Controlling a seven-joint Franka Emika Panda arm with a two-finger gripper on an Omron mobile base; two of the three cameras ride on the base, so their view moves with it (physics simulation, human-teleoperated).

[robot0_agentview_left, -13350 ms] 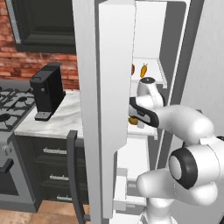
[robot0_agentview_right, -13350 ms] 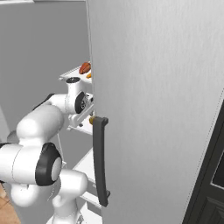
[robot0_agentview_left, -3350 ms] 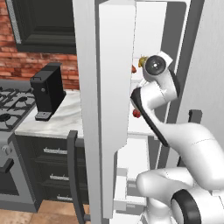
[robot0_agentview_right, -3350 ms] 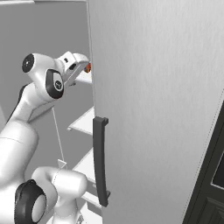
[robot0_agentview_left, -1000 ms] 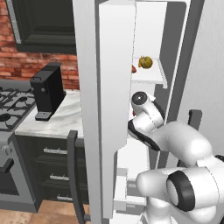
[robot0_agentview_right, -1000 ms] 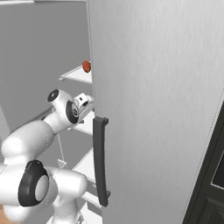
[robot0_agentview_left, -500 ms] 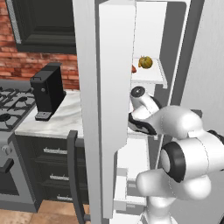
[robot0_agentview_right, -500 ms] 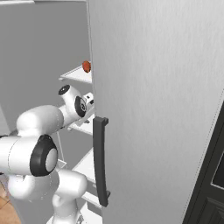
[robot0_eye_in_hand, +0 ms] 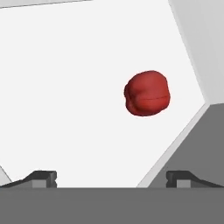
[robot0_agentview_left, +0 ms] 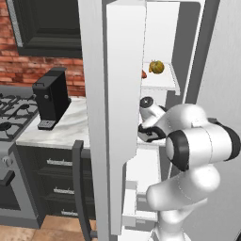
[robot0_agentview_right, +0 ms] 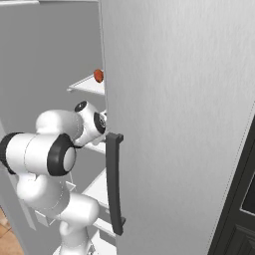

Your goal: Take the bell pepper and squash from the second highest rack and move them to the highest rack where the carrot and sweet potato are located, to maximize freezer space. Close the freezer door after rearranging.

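Note:
In the hand view a red bell pepper [robot0_eye_in_hand: 146, 93] lies on a flat white rack, ahead and right of centre. My gripper [robot0_eye_in_hand: 111, 179] is open and short of it, with nothing between the fingertips [robot0_eye_in_hand: 41, 178]. In the left base view my arm [robot0_agentview_left: 197, 143] reaches into the freezer [robot0_agentview_left: 188, 47] at the second highest rack, its hand visible just right of the open freezer door [robot0_agentview_left: 122, 117]. A round yellow-green squash [robot0_agentview_left: 156, 67] sits on the highest rack beside the reddish sweet potato [robot0_agentview_left: 144, 74] [robot0_agentview_right: 98, 75]. The carrot is hidden.
A black coffee machine [robot0_agentview_left: 52, 99] stands on the marble counter [robot0_agentview_left: 61, 134] left of the door, above black drawers [robot0_agentview_left: 52, 179]; a stove [robot0_agentview_left: 9, 113] is further left. A tall silver panel [robot0_agentview_right: 174, 99] with a dark bar handle [robot0_agentview_right: 114, 184] walls off the arm's right side.
The elbow has swung up and outward while the hand stayed at the second highest rack. The gripper has stayed open, and the squash has not moved.

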